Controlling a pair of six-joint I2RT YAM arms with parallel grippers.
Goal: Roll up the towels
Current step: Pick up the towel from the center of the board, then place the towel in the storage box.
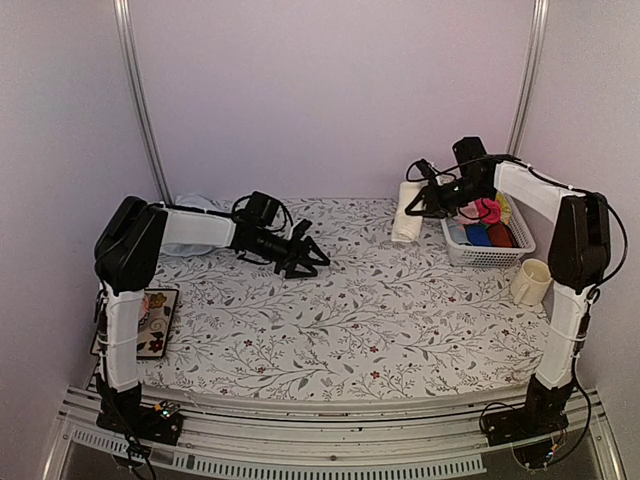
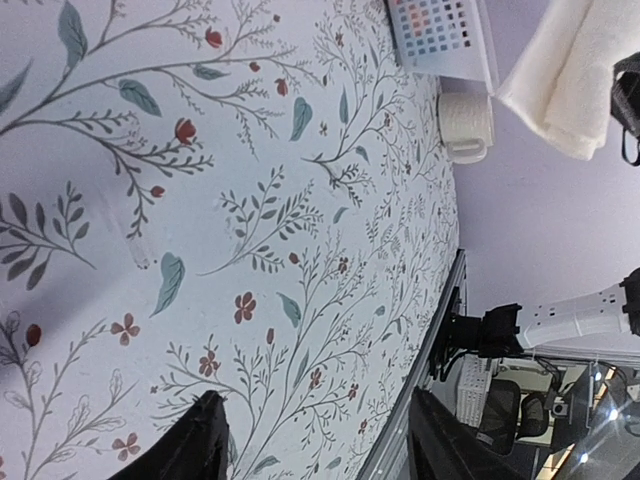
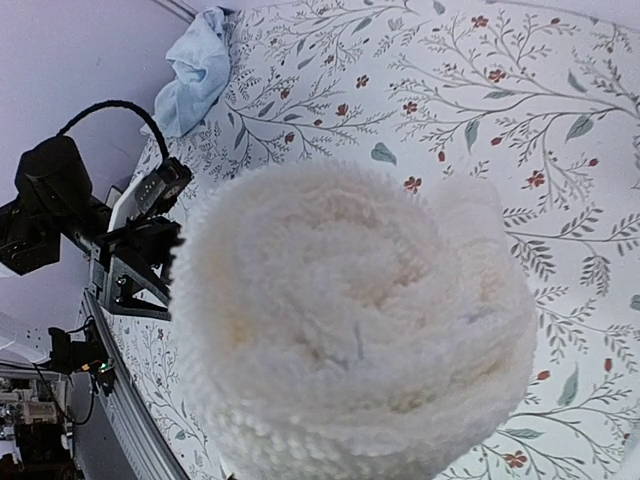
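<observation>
From above, the right pincer (image 1: pixel 420 198) is closed on the upper part of the cream towel (image 1: pixel 407 218). The towel hangs as an upright roll at the far right of the desk (image 1: pixel 350 320), just beside the basket (image 1: pixel 487 258) of small coloured cloths. Whether its lower end rests on the desk I cannot tell. The left pincer (image 1: pixel 308 266) is open and empty over the middle of the far side. The blue towel (image 1: pixel 192 203) lies crumpled in the far left corner, behind the left arm.

In the left wrist view the two fingers (image 2: pixel 190 445) stand wide apart above bare patterned cloth, with nothing between them. The cream roll hangs well apart, nearer than the cup (image 2: pixel 465 125).

In the right wrist view the roll's end fills the picture as a thick, fluffy spiral. It looks light, soft and springy, and it hides the pincer's own fingers. I judge such a roll will loosen if pinched at one layer, so the grip should span the whole bundle across its middle. The blue towel looks limp and thin. It would be best taken by a corner or edge and spread flat before rolling.
</observation>
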